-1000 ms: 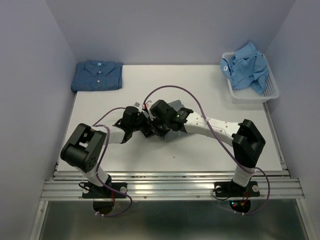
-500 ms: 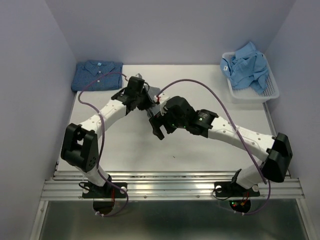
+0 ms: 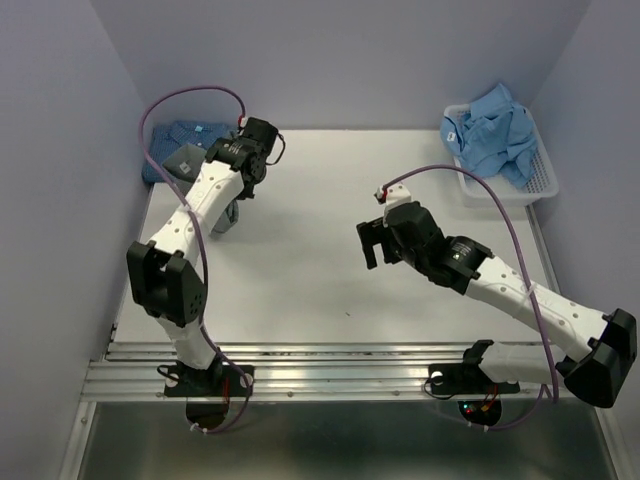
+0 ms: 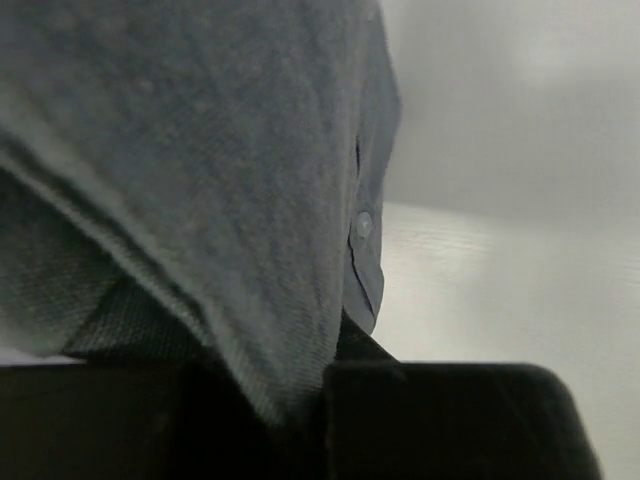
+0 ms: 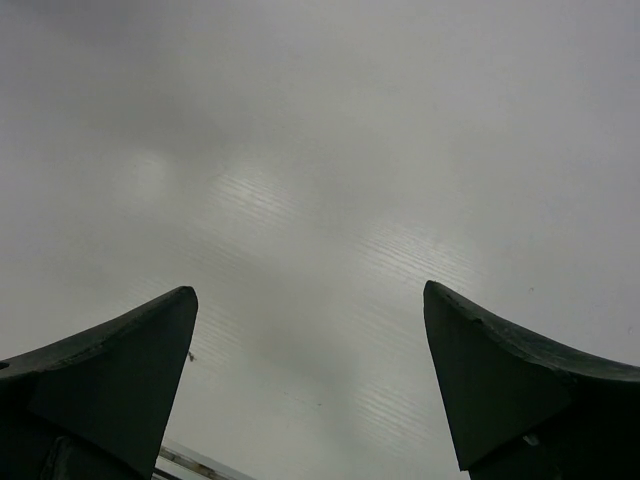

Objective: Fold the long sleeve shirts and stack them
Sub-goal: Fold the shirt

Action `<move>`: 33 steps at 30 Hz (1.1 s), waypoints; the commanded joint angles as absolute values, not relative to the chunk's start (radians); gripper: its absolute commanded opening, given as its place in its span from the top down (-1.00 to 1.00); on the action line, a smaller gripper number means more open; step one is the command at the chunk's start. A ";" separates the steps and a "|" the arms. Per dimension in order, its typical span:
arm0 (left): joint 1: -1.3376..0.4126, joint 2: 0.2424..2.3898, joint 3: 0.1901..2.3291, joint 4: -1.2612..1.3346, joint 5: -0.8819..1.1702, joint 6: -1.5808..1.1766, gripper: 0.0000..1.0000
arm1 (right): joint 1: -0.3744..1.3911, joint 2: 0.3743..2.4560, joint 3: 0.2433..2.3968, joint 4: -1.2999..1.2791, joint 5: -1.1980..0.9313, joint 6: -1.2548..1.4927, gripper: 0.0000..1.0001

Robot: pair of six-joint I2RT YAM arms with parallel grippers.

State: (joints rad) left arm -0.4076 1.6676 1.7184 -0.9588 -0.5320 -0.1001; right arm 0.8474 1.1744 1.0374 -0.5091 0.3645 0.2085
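Overhead, the left claw [image 3: 222, 158] is clenched on the grey shirt [image 3: 186, 158], which hangs just over the folded dark blue shirt [image 3: 190, 130] in the far-left corner. The white basket [image 3: 540, 186] at far right holds 1 crumpled light blue shirt [image 3: 495, 125], nearer the right claw [image 3: 372, 243].

Left wrist: grey cloth drapes over the fingers [image 4: 450, 420], 1 button [image 4: 363, 224] showing.

Right wrist: jaws spread, nothing between them, only bare table [image 5: 320, 150].

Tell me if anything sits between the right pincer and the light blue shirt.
Nothing visible does: only bare table separates the right pincer from the light blue shirt, which overflows the basket.
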 commanded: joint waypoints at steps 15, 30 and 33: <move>-0.507 2.139 2.138 -1.121 -0.525 0.006 1.00 | 0.776 1.175 1.031 -0.525 0.413 0.218 -1.00; -0.707 2.399 2.304 -0.853 0.121 -0.282 -0.95 | 0.758 1.054 1.029 -0.572 0.336 0.256 -1.00; -0.707 2.344 2.228 -0.738 0.244 -0.304 -0.97 | 0.758 1.028 1.026 -0.581 0.322 0.270 -1.00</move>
